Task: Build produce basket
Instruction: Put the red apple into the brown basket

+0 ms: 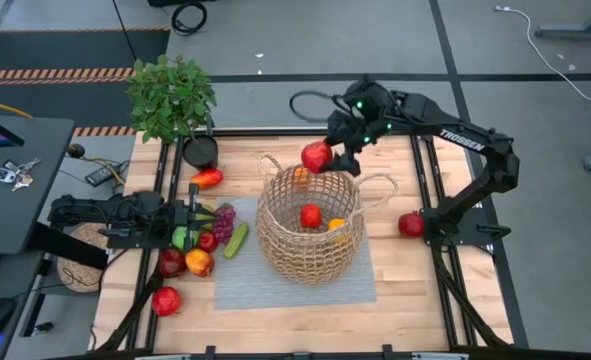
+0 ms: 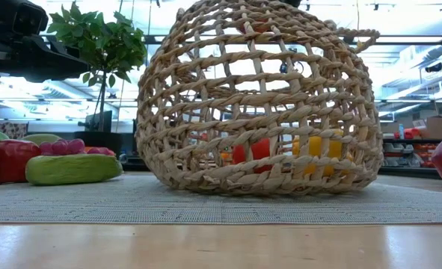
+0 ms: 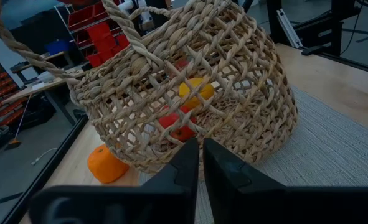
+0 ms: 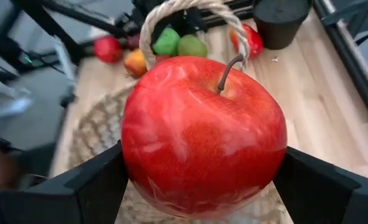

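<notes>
From above, the basket is seen on a grey mat mid-table, with a red apple clamped in the right gripper over its far rim. The left gripper is closed and empty among the produce. At table level, fruit is seen through the weave. In the right wrist view, the apple is pinched between both fingers.

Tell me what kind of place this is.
Probably a robotics lab or workshop: two arms mounted at a wooden table, cables on a grey floor, and shelves of red bins behind.
</notes>
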